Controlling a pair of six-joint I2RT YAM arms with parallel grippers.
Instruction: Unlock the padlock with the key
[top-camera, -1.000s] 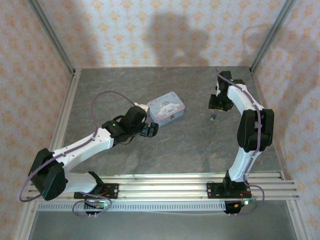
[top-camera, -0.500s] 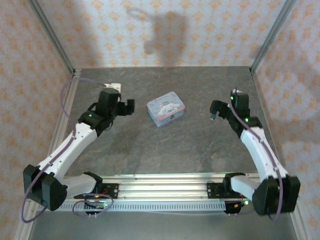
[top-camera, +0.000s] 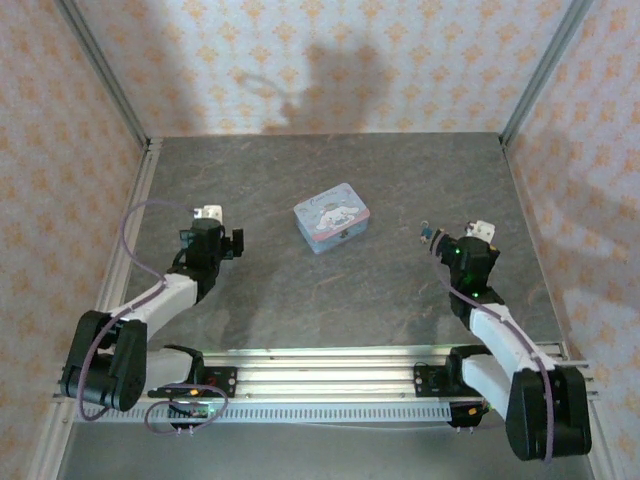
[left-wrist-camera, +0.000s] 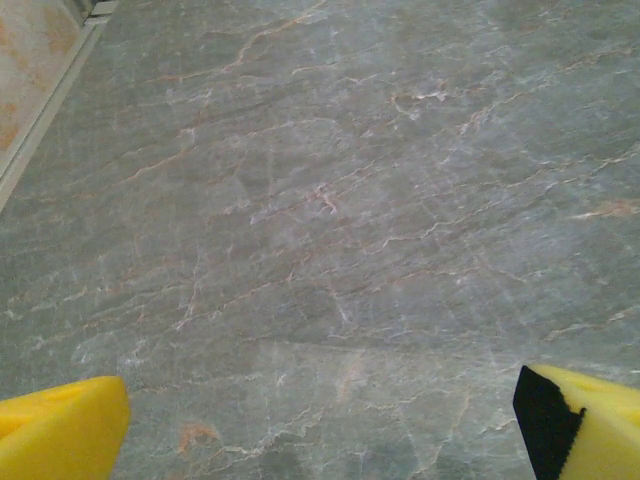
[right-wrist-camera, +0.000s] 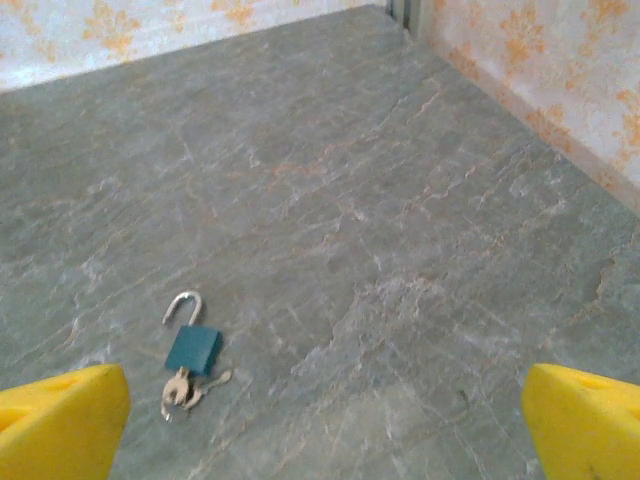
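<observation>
The padlock (right-wrist-camera: 193, 349) is a tiny dark teal lock lying flat on the grey table, its silver shackle (right-wrist-camera: 183, 305) swung open. The key (right-wrist-camera: 180, 388) sticks out of the lock's underside. In the top view the padlock (top-camera: 426, 234) lies just left of my right gripper (top-camera: 462, 246). My right gripper (right-wrist-camera: 320, 440) is open, its yellow fingertips (right-wrist-camera: 62, 422) set wide apart, and the lock lies ahead near the left one, untouched. My left gripper (top-camera: 211, 238) is drawn back at the table's left. In its wrist view the left gripper (left-wrist-camera: 320, 440) is open over bare table.
A pale blue cartoon-printed tin (top-camera: 332, 217) sits mid-table between the arms. Patterned walls (top-camera: 330, 60) and metal rails (top-camera: 128, 235) bound the table. The aluminium base rail (top-camera: 330, 372) runs along the near edge.
Both arms have folded back toward their bases. The left gripper left the tin's side. The right gripper opened and drew away, and the padlock now lies on the table.
</observation>
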